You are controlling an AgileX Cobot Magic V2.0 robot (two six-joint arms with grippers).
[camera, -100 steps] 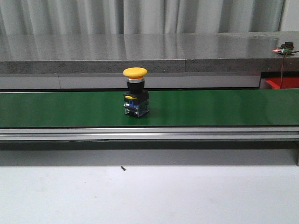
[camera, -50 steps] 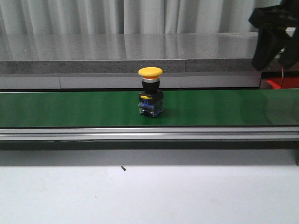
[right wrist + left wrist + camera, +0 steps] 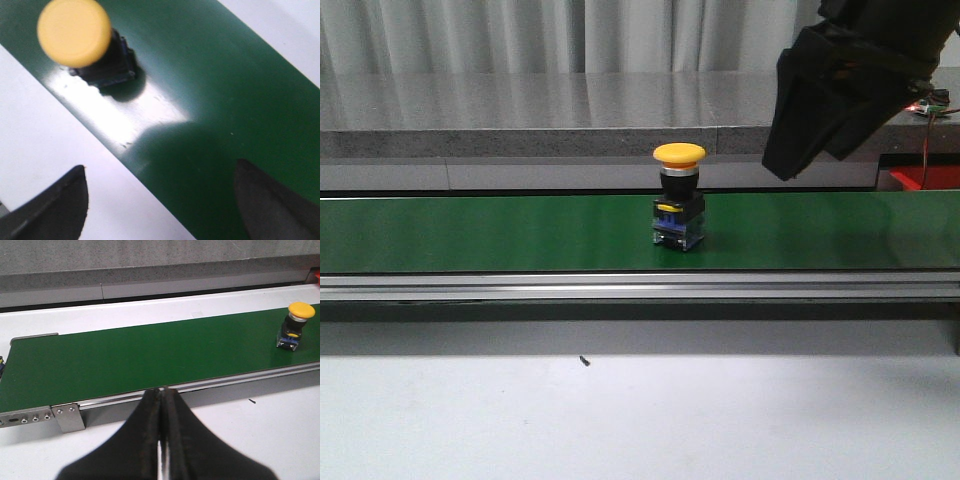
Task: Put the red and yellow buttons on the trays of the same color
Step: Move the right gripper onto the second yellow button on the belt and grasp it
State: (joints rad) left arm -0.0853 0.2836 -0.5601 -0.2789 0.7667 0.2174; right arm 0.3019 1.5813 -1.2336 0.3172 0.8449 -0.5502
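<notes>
Black right arm (image 3: 840, 90) above belt (image 3: 470, 235)

Bright overhead glare on belt (image 3: 115, 117); right wrist view blurred

Right arm (image 3: 845, 85) enters from the upper right, raised; right gripper (image 3: 160, 200) jaws spread wide, nothing between them. Left gripper (image 3: 163, 440) jaws pressed together, empty.

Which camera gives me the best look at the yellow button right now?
Front view: the yellow button stands upright and sharp, cap to base, mid-belt. Left wrist view shows it small at the frame edge; right wrist view shows mostly its blurred cap from above.
</notes>
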